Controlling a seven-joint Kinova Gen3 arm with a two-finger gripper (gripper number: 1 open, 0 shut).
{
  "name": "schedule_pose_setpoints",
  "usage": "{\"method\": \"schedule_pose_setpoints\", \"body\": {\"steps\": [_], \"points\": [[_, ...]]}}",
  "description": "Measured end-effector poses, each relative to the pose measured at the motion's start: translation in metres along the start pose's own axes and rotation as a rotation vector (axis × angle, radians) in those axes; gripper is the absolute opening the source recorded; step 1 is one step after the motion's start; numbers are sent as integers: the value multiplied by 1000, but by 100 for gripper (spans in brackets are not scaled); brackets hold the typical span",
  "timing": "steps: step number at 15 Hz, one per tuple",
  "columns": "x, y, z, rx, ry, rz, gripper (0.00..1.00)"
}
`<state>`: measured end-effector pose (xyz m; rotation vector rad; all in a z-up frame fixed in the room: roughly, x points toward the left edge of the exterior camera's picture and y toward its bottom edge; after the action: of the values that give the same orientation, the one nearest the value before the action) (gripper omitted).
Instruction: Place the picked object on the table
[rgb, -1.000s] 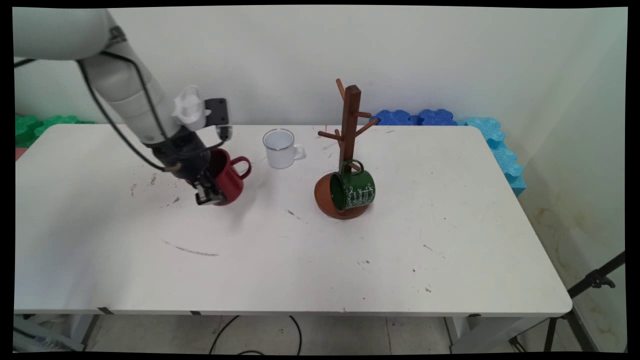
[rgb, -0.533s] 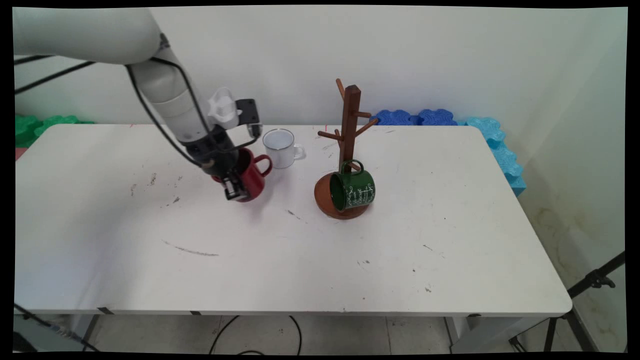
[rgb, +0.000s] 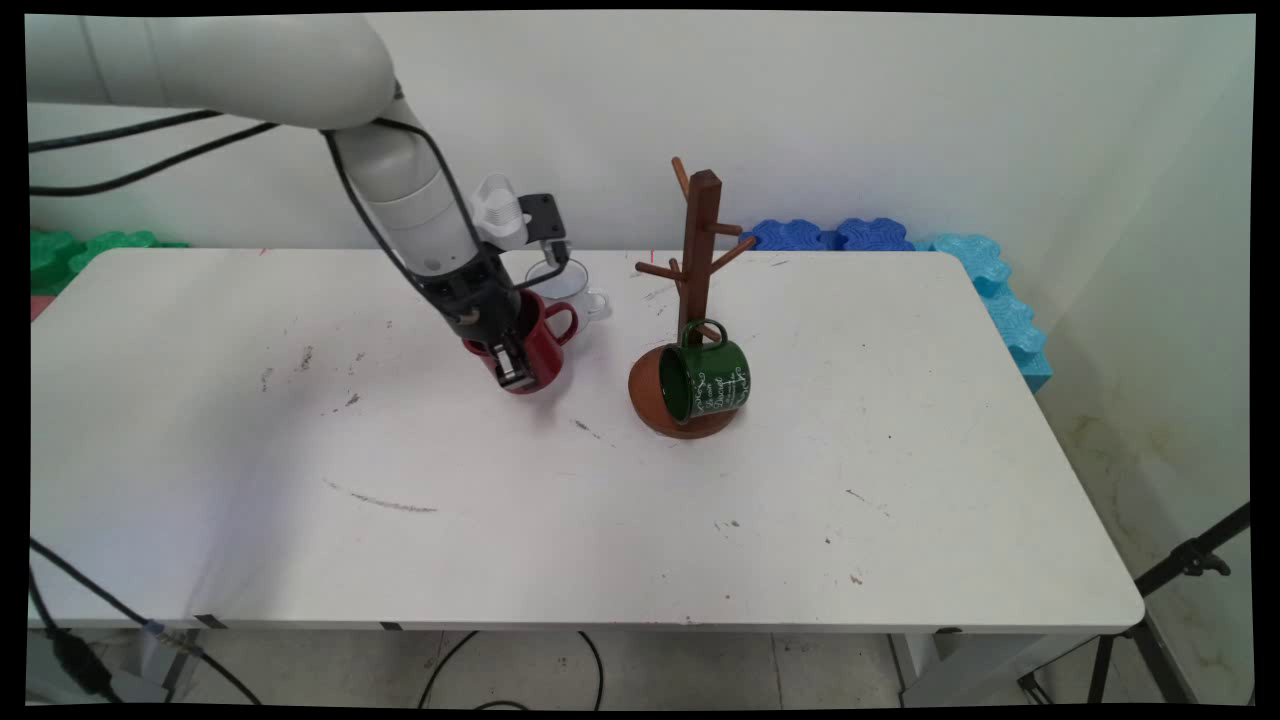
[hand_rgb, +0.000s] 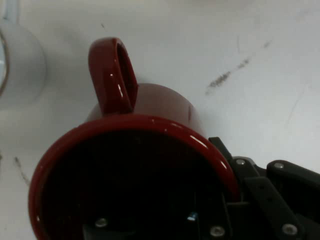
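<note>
My gripper (rgb: 512, 372) is shut on the rim of a red mug (rgb: 540, 345), one finger inside and one outside, and carries it tilted just above the table (rgb: 900, 480). In the hand view the red mug (hand_rgb: 145, 150) fills the frame, its handle (hand_rgb: 112, 75) pointing away from me. A white enamel mug (rgb: 572, 285) stands just behind it, partly hidden by the arm; its side (hand_rgb: 20, 65) shows at the hand view's left edge. To the right stands a wooden mug tree (rgb: 698, 290) with a green mug (rgb: 708, 380) hanging on a low peg.
Blue foam pieces (rgb: 900, 240) lie along the table's back right edge and green ones (rgb: 70, 250) at the back left. Black cables hang from the arm on the left. A tripod leg (rgb: 1180, 570) stands off the table's right side.
The arm has carried the red mug to the right and slightly back, from the table's left-middle to just in front of the white mug. The green mug and tree have not moved.
</note>
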<state>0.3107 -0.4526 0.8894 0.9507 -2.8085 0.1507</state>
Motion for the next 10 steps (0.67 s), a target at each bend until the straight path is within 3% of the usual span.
{"method": "schedule_pose_setpoints", "body": {"steps": [10], "points": [[11,-17,21,4,-35,33,0]]}}
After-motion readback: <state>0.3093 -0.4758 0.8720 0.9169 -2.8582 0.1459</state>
